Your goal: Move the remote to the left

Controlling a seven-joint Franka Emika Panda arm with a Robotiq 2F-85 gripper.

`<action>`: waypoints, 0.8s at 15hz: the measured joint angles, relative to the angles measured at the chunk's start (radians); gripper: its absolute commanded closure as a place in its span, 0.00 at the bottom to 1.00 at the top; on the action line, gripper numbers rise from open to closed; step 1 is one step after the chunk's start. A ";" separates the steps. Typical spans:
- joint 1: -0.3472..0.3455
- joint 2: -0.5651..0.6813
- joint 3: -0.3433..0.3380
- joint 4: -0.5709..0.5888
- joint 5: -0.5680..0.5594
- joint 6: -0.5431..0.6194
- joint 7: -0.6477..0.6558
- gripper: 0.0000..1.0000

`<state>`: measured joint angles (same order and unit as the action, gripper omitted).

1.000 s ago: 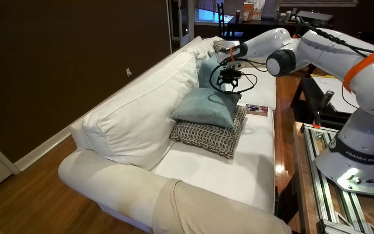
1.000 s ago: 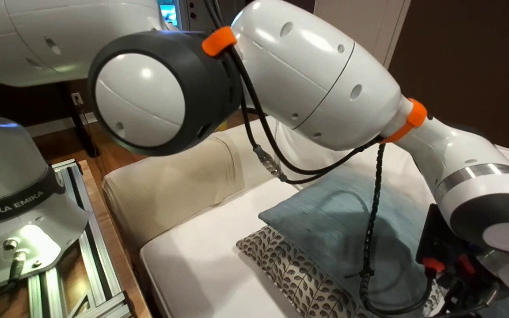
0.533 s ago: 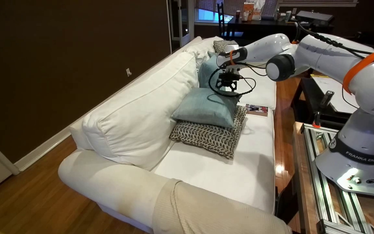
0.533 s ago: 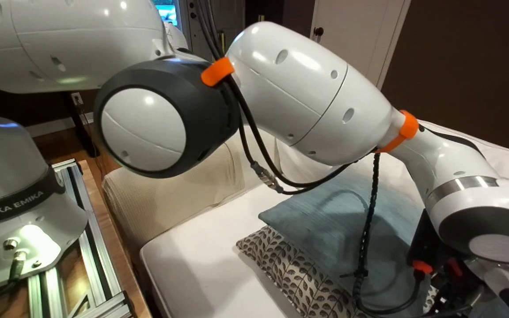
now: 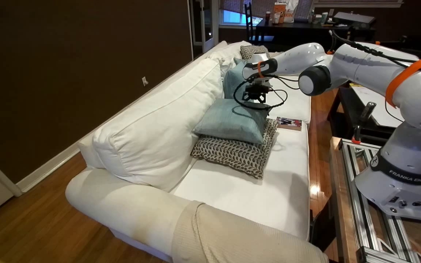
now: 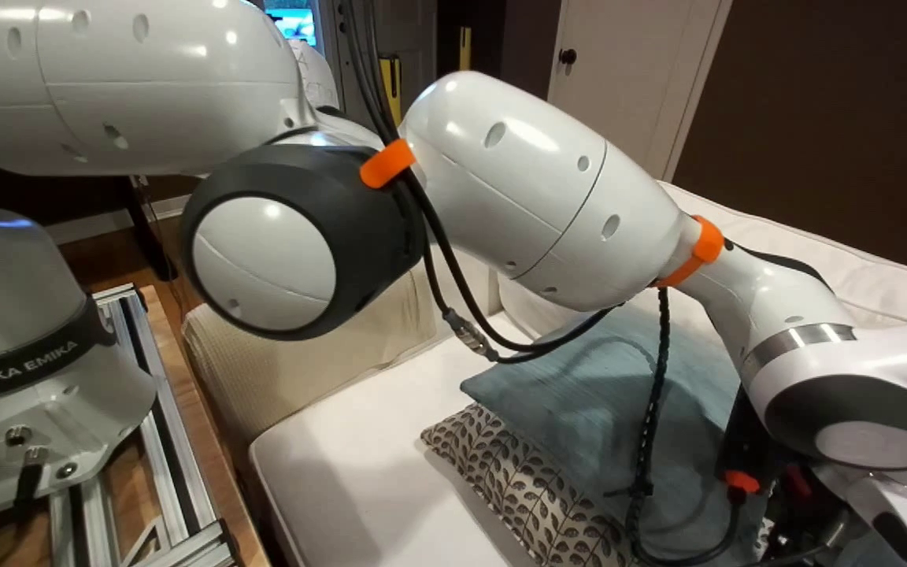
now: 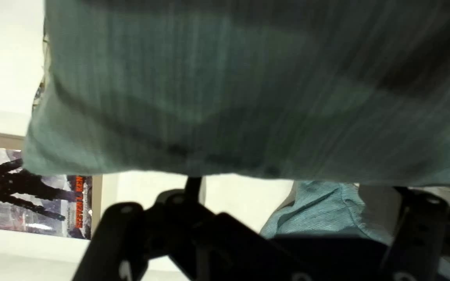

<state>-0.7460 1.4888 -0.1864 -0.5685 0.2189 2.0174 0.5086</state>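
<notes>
Near: throw (image 5: 232, 233) over sofa arm (image 5: 122, 201). Next, patterned cushion (image 5: 228, 154), blue cushion (image 5: 232, 120) lying on it. Book (image 5: 289, 123) just beside them. Gripper (image 5: 255, 99) at the blue cushion's far edge, fingers spread, contact unclear. Far back: dark table (image 5: 292, 31). Remote: I cannot tell where.
</notes>
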 measured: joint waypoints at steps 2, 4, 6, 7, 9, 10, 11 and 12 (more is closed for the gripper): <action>0.006 0.000 0.008 -0.015 -0.020 0.039 0.000 0.00; 0.012 0.000 0.011 -0.030 -0.035 0.074 0.000 0.00; 0.018 0.000 0.012 -0.047 -0.044 0.095 0.000 0.00; 0.020 0.000 0.012 -0.055 -0.047 0.105 0.000 0.00; 0.024 0.000 0.012 -0.070 -0.048 0.118 0.000 0.00; 0.024 0.000 0.013 -0.075 -0.048 0.118 0.000 0.00; 0.024 0.000 0.016 -0.078 -0.048 0.119 0.000 0.00; 0.023 -0.001 0.019 -0.081 -0.047 0.119 0.000 0.00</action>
<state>-0.7234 1.4883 -0.1678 -0.6492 0.1716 2.1363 0.5085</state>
